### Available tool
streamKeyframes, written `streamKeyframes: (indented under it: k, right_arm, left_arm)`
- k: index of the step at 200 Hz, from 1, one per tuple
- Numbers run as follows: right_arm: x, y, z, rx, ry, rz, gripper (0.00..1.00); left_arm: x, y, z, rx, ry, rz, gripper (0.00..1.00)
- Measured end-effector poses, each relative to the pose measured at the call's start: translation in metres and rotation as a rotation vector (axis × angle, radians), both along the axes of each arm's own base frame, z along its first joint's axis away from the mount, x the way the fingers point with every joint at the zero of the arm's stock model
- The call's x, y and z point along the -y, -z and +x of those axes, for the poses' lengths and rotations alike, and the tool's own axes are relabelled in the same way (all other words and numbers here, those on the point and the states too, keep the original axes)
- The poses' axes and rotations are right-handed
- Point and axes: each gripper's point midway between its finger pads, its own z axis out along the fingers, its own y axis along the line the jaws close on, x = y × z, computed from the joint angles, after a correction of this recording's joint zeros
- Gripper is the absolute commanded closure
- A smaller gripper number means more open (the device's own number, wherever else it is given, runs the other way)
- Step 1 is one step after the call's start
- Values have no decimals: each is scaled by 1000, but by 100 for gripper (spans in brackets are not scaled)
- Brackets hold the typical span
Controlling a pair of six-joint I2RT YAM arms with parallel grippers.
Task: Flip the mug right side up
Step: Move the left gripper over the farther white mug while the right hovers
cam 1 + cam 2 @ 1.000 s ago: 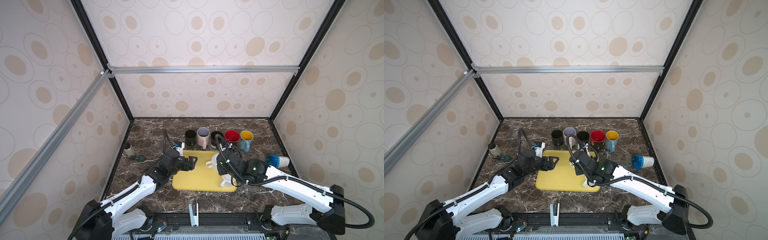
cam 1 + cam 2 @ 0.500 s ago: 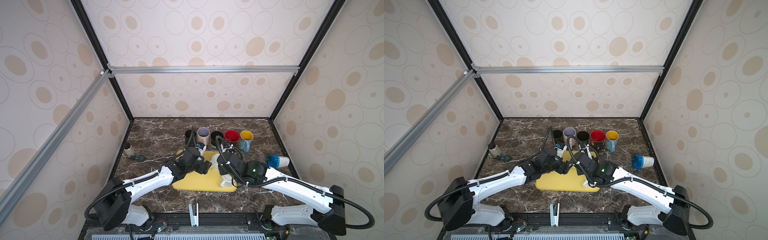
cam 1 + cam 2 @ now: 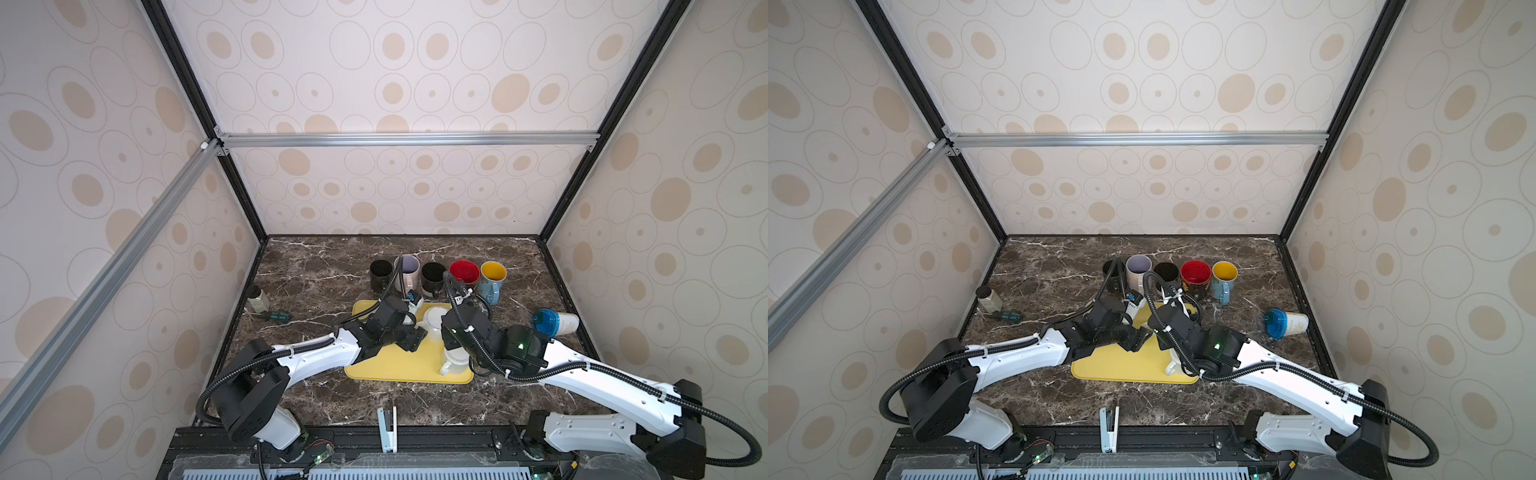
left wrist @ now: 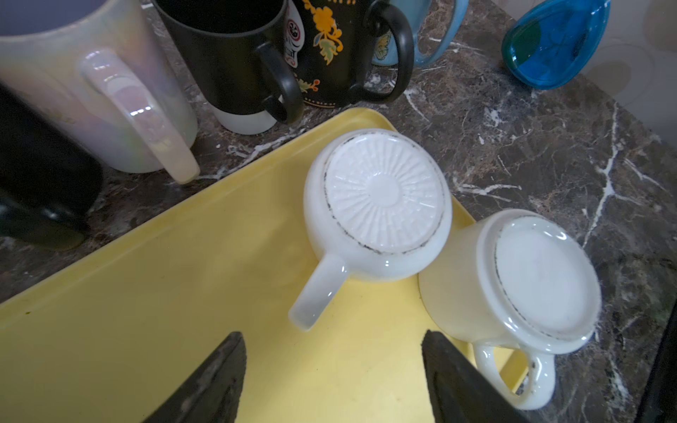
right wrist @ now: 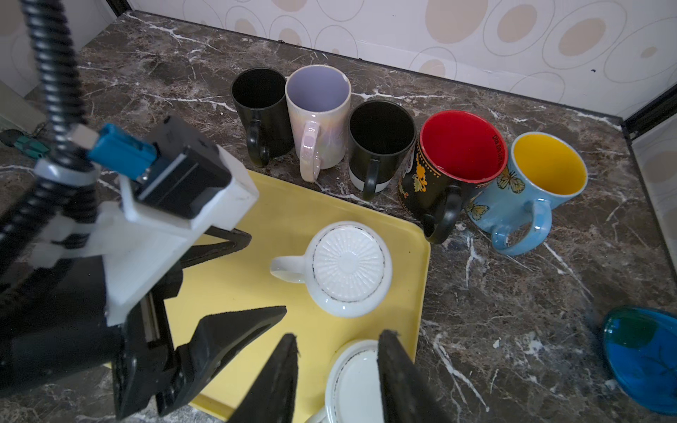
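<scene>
ribbed mug (image 4: 377,205), white and glossy, is sitting mouth-down on the yellow tray (image 4: 146,311), in the tray's far right corner, with its handle pointing toward the tray's middle. smooth mug (image 4: 542,278), also white, is standing inverted by the tray's right edge, just beside the ribbed mug and possibly touching it. which of the two the task means cannot be told. left gripper (image 4: 331,335) is hovering over the tray's middle with its jaws standing wide and empty, lining up on the ribbed mug's handle. right gripper (image 5: 339,334) is hanging above the smooth mug with a narrow gap between its jaws, clasping nothing. neither mug is being turned yet.

likely hazards:
- both grippers are crowding the tray's right half, so advancing together is risking a collision.
- pushing on the handle is liable to slide the ribbed mug into the smooth mug, nudging that one over the tray's rim.
- the glossy walls are inviting slippage in the jaws during rotation.
</scene>
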Motion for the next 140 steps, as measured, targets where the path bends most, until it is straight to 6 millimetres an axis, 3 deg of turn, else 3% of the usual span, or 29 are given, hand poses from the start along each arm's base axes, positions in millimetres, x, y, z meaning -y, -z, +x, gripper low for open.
streamKeyframes:
  k: [51,103,140]
  right_arm:
    - [-2,5,-2,-9,-20,-3,68]
    - [-3,5,-2,-4,-24,6,69]
    - [-5,4,-2,0,-28,13,69]
  left_arm:
    - [9,27,-3,-37,57,33,27]
    - [17,22,-6,-37,95,-1,41]
    - [21,21,-10,-46,118,-16,45]
